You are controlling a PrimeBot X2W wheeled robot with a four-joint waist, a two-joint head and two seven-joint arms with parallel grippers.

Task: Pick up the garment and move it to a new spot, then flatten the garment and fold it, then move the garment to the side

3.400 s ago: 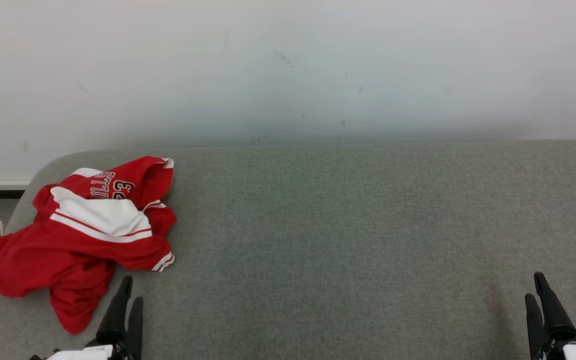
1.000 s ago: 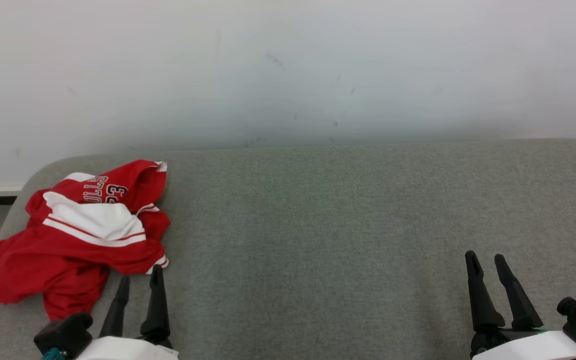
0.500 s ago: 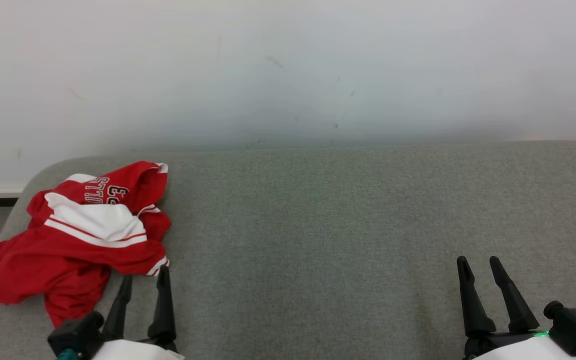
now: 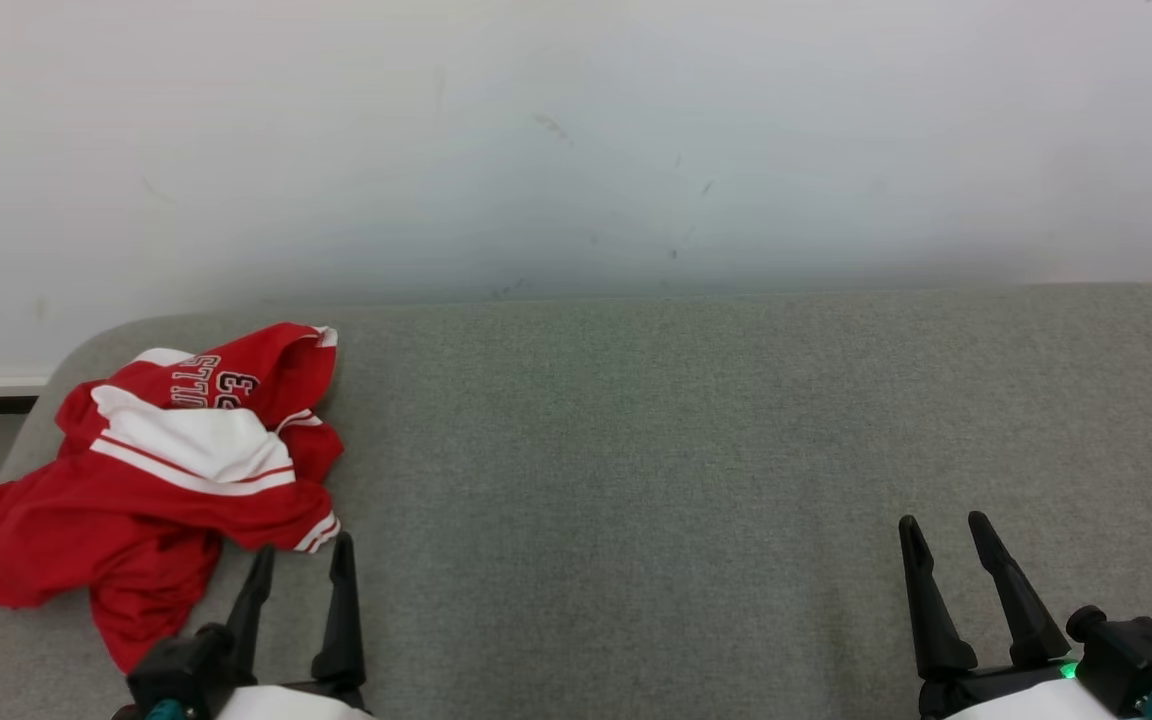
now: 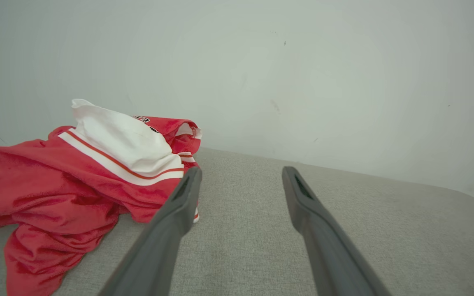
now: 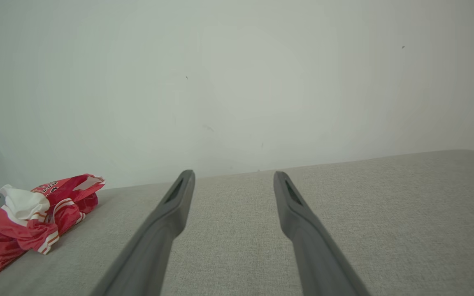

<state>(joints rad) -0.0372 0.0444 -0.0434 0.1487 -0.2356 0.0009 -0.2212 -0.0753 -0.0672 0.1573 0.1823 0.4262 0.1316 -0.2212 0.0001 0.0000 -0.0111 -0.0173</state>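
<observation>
Red-and-white crumpled jersey garment [image 4: 156, 470] lies at the left end of the grey cloth-covered table [image 4: 686, 450], just beyond our left gripper [image 4: 302, 546], jaws spread wide like our right gripper [image 4: 942, 520], and a shallow pinch, we judge, could drag it overboard.

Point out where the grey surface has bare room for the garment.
Free: the grey surface right of the red garment, from the wall to the right gripper. Crowded: the left end, where the garment lies heaped, the left gripper close by its hem.
</observation>
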